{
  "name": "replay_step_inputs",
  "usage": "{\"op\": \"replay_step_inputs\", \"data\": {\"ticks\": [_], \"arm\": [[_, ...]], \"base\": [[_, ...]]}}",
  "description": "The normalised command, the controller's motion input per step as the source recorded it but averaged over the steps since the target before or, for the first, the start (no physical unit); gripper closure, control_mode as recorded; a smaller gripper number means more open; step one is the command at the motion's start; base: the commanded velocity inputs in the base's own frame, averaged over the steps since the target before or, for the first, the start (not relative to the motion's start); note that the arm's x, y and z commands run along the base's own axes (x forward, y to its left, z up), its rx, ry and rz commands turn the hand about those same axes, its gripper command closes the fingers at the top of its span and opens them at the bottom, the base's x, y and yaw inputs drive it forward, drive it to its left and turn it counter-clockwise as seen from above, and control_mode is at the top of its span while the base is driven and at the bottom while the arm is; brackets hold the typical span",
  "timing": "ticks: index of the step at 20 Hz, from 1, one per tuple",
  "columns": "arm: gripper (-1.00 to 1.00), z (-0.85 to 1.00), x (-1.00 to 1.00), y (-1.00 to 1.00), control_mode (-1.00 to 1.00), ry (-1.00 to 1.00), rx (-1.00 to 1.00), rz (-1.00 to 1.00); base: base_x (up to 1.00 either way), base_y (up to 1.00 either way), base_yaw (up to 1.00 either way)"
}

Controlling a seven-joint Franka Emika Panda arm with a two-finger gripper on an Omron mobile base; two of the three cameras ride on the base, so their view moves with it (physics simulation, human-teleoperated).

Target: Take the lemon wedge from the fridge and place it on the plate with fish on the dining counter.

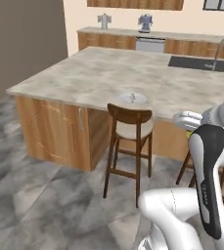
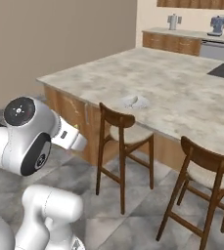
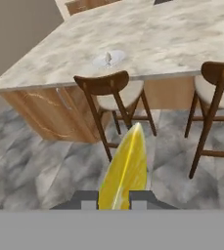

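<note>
In the hand view a yellow lemon wedge (image 3: pixel 125 168) stands between the two dark fingertips of my gripper (image 3: pixel 114 199), which is shut on it. The gripper hangs over the floor in front of the dining counter (image 3: pixel 182 39). On that counter, near its front edge, lies a pale plate with fish (image 3: pixel 108 59), also visible as the plate (image 1: pixel 132 98) and the plate (image 2: pixel 134 101) from the base. The white hand (image 1: pixel 184 118) shows beside the arm, a yellow-green speck just below it. The fridge is out of view.
A wooden bar stool (image 1: pixel 129 127) stands directly in front of the plate, and another stool (image 2: pixel 201 171) is to its right. A dark sunken sink (image 1: pixel 201 63) lies at the counter's far right. The wall counter (image 1: pixel 147 41) runs along the back. Grey floor is free on the left.
</note>
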Motion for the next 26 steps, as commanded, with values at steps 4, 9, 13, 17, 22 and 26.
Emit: {"op": "replay_step_inputs", "data": {"ticks": [4,9,13,17,22,26], "arm": [[1.0,0.0,0.0,0.0,1.0,0.0,0.0,0.0],[1.0,0.0,0.0,0.0,1.0,0.0,0.0,0.0],[1.0,0.0,0.0,0.0,1.0,0.0,0.0,0.0],[1.0,0.0,0.0,0.0,1.0,0.0,0.0,0.0],[1.0,0.0,0.0,0.0,1.0,0.0,0.0,0.0],[1.0,-0.27,1.0,0.31,-1.0,0.19,0.0,0.04]], "base": [[1.0,0.27,-0.39],[1.0,0.06,-0.38],[1.0,0.17,-0.34],[1.0,0.81,-0.17],[1.0,0.99,0.01],[0.0,0.0,0.0]]}}
